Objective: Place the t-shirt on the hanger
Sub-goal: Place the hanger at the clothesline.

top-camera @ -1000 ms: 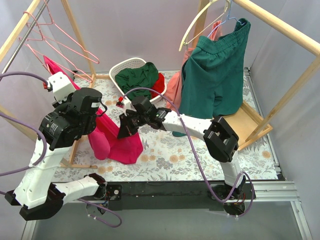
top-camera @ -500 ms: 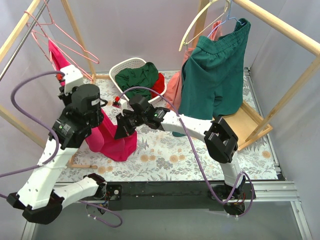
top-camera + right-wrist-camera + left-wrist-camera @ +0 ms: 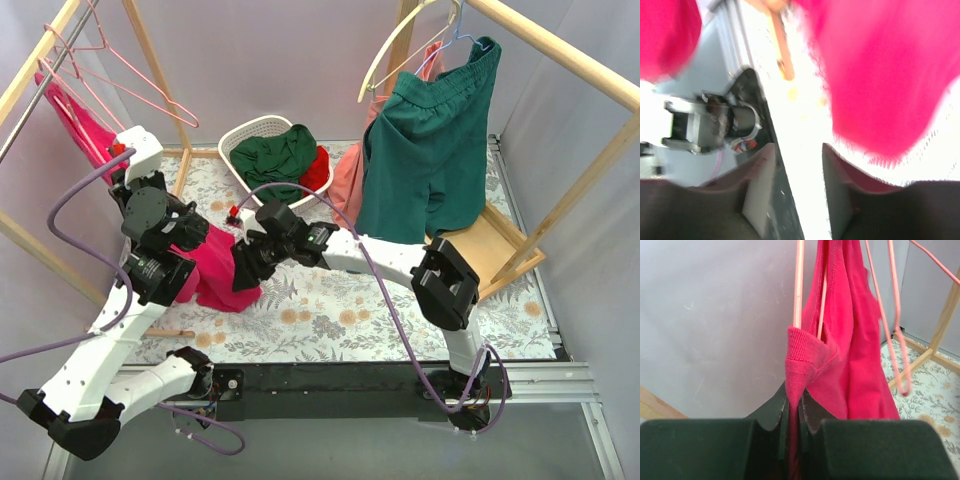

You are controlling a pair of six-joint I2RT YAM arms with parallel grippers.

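The magenta t-shirt (image 3: 207, 264) stretches from the table up to the rack at the top left. My left gripper (image 3: 119, 152) is raised there, shut on the shirt's ribbed collar (image 3: 799, 347). Two thin wires of a pink hanger (image 3: 798, 285) run down into the neck opening. Another pink hanger (image 3: 891, 315) hangs just to the right, and several hang on the rail (image 3: 105, 62). My right gripper (image 3: 243, 272) stands open by the shirt's lower hem. In the right wrist view that gripper (image 3: 797, 167) holds nothing, with the blurred t-shirt (image 3: 880, 75) just beyond its fingers (image 3: 837, 175).
A white basket (image 3: 233, 137) with a dark green garment (image 3: 275, 152) and a red cloth (image 3: 318, 168) stands behind the arms. Dark green shorts (image 3: 430, 150) and a cream hanger (image 3: 400, 50) hang on the right wooden rack. The left rack's leg (image 3: 160, 70) rises beside my left arm.
My left gripper has climbed up and to the left, pulling the t-shirt's collar onto the hanger. My right gripper has opened and let go of the shirt's lower part.
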